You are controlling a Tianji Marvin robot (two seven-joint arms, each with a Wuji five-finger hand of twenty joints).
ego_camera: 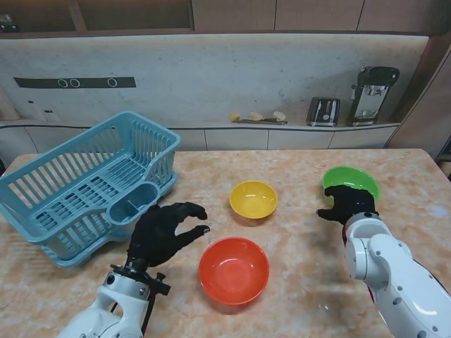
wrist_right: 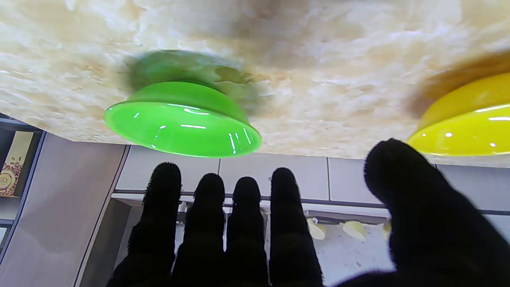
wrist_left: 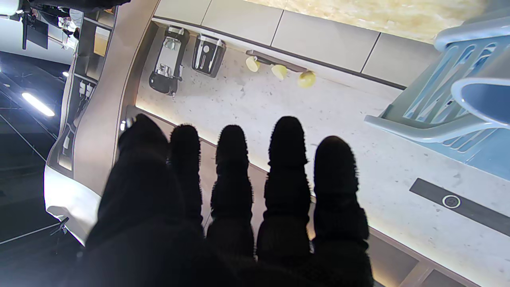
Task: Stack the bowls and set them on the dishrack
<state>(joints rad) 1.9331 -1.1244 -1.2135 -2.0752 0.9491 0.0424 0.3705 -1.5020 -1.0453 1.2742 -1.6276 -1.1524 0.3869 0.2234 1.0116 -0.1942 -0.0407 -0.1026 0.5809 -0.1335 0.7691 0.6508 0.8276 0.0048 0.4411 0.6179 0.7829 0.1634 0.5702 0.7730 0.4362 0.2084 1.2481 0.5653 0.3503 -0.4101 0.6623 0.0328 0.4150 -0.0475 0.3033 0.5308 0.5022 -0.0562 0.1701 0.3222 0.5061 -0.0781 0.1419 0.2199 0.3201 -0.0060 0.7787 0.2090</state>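
Three bowls stand apart on the table: an orange one [ego_camera: 234, 270] nearest to me, a yellow one [ego_camera: 254, 199] farther off, and a green one [ego_camera: 351, 182] at the far right. My left hand [ego_camera: 163, 232] hovers open, fingers curled, between the orange bowl and the light blue dishrack [ego_camera: 84, 184]. It holds nothing. My right hand [ego_camera: 348, 204] is open just on my side of the green bowl, overlapping its near rim. In the right wrist view the green bowl [wrist_right: 183, 123] and yellow bowl [wrist_right: 466, 123] lie beyond the spread fingers [wrist_right: 247, 223]. The left wrist view shows fingers [wrist_left: 287, 175] and the dishrack's corner [wrist_left: 458, 95].
The dishrack has a cutlery cup [ego_camera: 132, 201] on its near right side. A back counter holds a toaster [ego_camera: 323, 111], a coffee machine [ego_camera: 371, 94] and small yellow items [ego_camera: 257, 116]. The marble table [ego_camera: 303, 246] stretches between the bowls.
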